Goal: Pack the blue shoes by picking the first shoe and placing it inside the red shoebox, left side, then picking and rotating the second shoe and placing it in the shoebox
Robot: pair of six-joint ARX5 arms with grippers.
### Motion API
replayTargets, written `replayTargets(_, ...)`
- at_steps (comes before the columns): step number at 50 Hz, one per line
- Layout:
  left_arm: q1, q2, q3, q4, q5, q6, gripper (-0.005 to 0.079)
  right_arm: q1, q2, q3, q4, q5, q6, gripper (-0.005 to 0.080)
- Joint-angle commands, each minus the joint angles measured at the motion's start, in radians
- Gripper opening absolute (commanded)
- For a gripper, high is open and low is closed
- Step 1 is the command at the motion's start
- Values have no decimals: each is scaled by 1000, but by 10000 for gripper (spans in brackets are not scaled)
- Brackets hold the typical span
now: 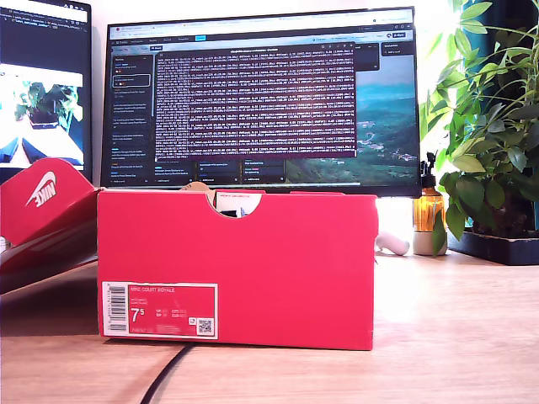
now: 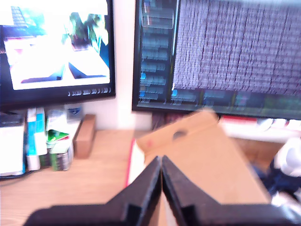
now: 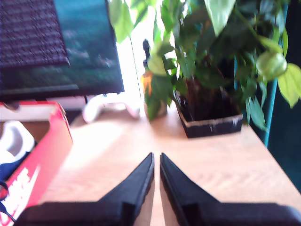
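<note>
Standing on the wooden surface [image 1: 455,337], the red shoebox [image 1: 253,261] fills the exterior view's middle, lid [image 1: 42,206] hinged open toward that view's left. A blue shoe [image 3: 11,157] lies inside. My first gripper [image 2: 161,162] and my second gripper [image 3: 156,157] both have fingers closed, empty.

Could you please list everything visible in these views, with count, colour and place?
red shoebox: one, red, centre of the exterior view, lid open toward that view's left
blue shoes: at least one partly visible, navy and white, inside the box
monitors: two, black, behind the box
plant: one, green, the exterior view's right
bottle: one, amber, beside the plant
cable: one, black, in front of the box
my first hand: black, shut, above the box
my second hand: black, shut, over the table
</note>
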Motion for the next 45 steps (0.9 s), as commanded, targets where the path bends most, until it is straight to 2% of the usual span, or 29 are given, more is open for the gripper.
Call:
replayTargets(1, -18, -18, -63, 0, -18, -8, -14, 20, -21, -29, -15, 3, 2, -13)
replayTargets(13, -58, -134, -156, -10, -63, 16, -14, 40, -142, -48, -73, 26, -16, -13)
replayTargets(20, -67, -224, -179, -44, -63, 30, -14, 48, -217, -86, -109, 0, -16, -13)
replayTargets(29, -77, -222, -219, -59, -63, 69, -14, 66, -321, -124, -161, -16, -42, -13)
replayTargets(45, -93, -222, -245, -85, -85, 132, -14, 72, -318, -154, -225, -53, -95, -13)
